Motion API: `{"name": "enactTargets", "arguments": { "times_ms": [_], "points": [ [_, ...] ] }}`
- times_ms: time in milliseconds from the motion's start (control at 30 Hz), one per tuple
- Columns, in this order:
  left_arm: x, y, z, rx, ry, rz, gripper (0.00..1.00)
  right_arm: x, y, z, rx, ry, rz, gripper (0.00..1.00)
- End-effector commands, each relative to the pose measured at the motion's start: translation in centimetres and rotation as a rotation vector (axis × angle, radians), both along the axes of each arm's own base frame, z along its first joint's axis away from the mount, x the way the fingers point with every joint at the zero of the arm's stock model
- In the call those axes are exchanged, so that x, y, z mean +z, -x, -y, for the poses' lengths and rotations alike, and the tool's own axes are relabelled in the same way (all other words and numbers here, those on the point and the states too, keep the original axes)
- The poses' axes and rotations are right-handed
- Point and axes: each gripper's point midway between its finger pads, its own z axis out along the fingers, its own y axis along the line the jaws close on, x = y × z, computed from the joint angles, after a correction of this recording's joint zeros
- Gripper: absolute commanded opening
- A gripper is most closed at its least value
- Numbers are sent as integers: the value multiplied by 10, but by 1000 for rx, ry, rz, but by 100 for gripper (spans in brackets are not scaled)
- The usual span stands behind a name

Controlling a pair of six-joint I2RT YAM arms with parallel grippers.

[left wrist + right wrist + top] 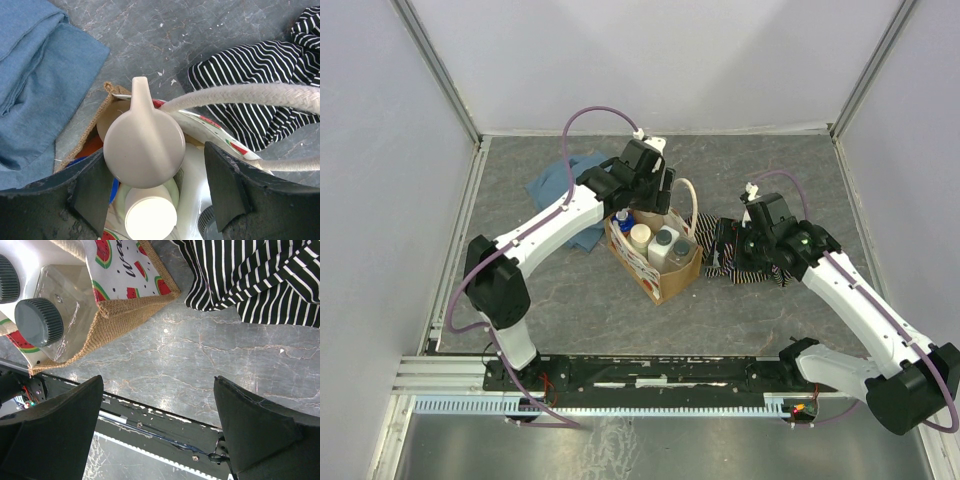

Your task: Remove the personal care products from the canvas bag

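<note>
two white arms (550, 225) with black joints (495, 285) and thin purple cables (590, 110)

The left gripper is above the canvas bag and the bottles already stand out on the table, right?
No. The left gripper is above the canvas bag, but the bottles still stand inside it, not on the table; the top external view shows this.

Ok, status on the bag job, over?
Left gripper open, straddling the beige bottle in the canvas bag. Right gripper open, empty, beside the bag. Rope handle crosses close to left's far finger.
</note>
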Motion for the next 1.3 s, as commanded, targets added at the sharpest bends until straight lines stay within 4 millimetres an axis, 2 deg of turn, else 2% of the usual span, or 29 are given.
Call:
{"name": "enactTargets", "arguments": {
  "times_ms": [0,467,700,867,967,1267],
  "points": [
    [21,-21,10,-9,6,117,77,4,1,3,-11,2,19,99],
    [31,-29,5,23,-34,184,76,3,2,3,-3,8,7,99],
    [23,-23,2,13,-63,144,56,-1,2,3,-4,16,-2,99],
    [29,-20,-6,28,-76,150,55,-4,3,4,-5,18,-8,99],
    [41,-19,-10,40,-71,166,55,-5,3,4,-5,18,-10,99],
    [119,-21,-18,77,-33,257,55,-13,6,3,-14,7,-26,99]
  ]
}}
